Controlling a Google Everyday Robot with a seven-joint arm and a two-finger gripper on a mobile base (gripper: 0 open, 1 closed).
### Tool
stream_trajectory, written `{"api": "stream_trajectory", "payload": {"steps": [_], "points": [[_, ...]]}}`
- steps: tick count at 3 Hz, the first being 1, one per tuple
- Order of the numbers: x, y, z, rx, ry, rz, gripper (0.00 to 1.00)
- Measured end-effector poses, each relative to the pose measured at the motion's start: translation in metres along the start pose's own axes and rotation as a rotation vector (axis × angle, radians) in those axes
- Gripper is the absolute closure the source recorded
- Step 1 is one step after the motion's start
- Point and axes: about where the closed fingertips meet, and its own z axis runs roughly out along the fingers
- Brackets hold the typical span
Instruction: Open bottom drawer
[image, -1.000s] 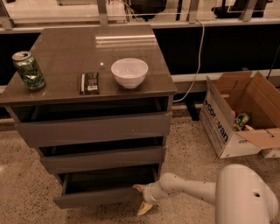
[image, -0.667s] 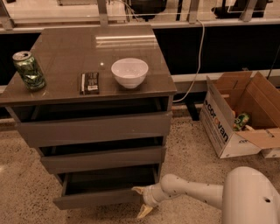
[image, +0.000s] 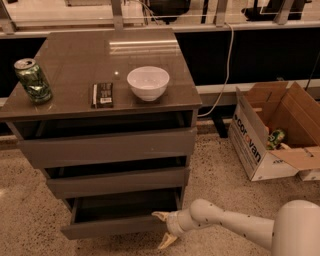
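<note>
The grey-brown cabinet (image: 107, 145) has three drawers, all pulled out a little. The bottom drawer (image: 115, 228) is the lowest, with a flat handleless front and a dark box open behind it. It sticks out furthest, with its front just above the floor. My gripper (image: 164, 229) is at the right end of that front, on the end of my white arm (image: 225, 222) coming from the lower right. Its fingers are spread, one above and one below the drawer front's right corner.
On the cabinet top stand a green can (image: 32, 80), a dark flat packet (image: 102, 95) and a white bowl (image: 148, 82). An open cardboard box (image: 272, 132) sits on the speckled floor to the right. A cable (image: 225, 75) hangs behind.
My white body at the lower right has drawn back to the right. The gripper stays at the bottom drawer's right corner and the drawer looks about as far out as before.
</note>
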Motion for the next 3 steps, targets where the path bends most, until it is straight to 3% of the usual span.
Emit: {"api": "stream_trajectory", "payload": {"steps": [2, 3], "points": [[0.013, -0.028, 0.011, 0.019, 0.064, 0.003, 0.00], [0.022, -0.033, 0.028, -0.006, 0.082, 0.014, 0.03]]}}
